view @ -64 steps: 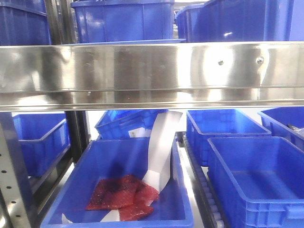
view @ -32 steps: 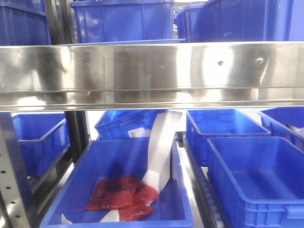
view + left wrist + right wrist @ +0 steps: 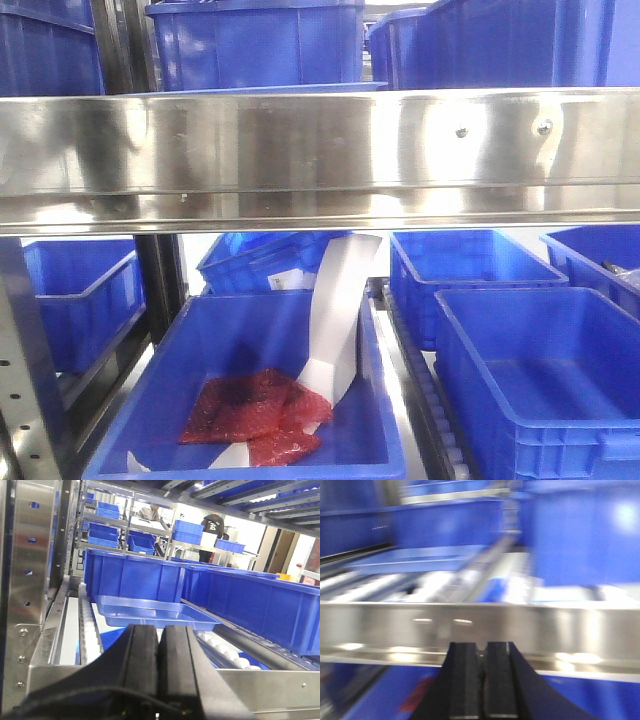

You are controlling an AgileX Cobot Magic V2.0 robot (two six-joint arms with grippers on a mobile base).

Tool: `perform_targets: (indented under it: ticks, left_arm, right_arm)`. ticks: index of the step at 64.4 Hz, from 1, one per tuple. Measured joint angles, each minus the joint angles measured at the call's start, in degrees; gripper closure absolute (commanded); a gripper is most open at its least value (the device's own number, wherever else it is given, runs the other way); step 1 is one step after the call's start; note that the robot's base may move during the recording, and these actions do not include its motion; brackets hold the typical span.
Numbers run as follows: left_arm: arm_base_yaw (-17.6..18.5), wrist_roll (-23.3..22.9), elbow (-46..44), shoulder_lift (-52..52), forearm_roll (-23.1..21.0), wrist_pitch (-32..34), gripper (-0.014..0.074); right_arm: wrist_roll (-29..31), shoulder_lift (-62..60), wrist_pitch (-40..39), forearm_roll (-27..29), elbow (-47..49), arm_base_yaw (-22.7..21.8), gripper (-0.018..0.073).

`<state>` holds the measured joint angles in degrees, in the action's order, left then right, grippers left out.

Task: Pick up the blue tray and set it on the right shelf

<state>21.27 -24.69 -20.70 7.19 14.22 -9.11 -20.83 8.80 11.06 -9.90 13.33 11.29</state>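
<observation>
the blue tray (image 3: pixel 155 614) lies flat and open side up on the roller lane of the steel rack, just in front of a deep blue bin (image 3: pixel 131 576), its long side running across the left wrist view and a rounded corner turned toward the camera. the left gripper (image 3: pixel 160 650) sits low and level before the rack's front rail (image 3: pixel 270 690), short of the tray, its two black pads pressed together on nothing. the right gripper (image 3: pixel 481 675), in a blurred view, is likewise pressed together and empty, level before the shiny front rail (image 3: pixel 480 625) of the right shelf.

Steel rack, plastic bins: finishes

Front rail (image 3: pixel 320 155): brushed stainless, highly reflective. Blue tray (image 3: pixel 155 614): glossy smooth plastic. Deep bins (image 3: pixel 545 385): duller blue plastic. Left gripper (image 3: pixel 160 655) pads: matt black, probably rubber. White strip (image 3: pixel 340 310): looks like paper.
</observation>
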Motion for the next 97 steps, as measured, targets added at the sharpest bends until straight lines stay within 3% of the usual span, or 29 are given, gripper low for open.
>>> perform_targets:
  ticks: [9, 17, 42, 89, 97]
  left_arm:
    - [0.0, 0.0, 0.0, 0.0, 0.0, 0.0, 0.0645]
    - [0.0, 0.0, 0.0, 0.0, 0.0, 0.0, 0.0645]
    - [0.0, 0.0, 0.2, 0.0, 0.0, 0.0, 0.0645]
    - [0.0, 0.0, 0.2, 0.0, 0.0, 0.0, 0.0645]
    - [0.0, 0.1, 0.2, -0.2, 3.9, -0.5, 0.0645]
  right_arm:
    - [5.5, -4.7, -0.5, 5.4, -5.2, -9.7, 0.0505]
    - [11.6, -7.7, -3.2, 8.4, -10.8, -12.7, 0.0505]
    - [18.6, -9.4, -6.8, 8.9, -15.0, -12.9, 0.0505]
    - [19.7, -9.4, -6.8, 9.0, -15.0, -12.9, 0.0505]
    - [19.7, -9.4, -6.8, 9.0, -15.0, -12.9, 0.0505]
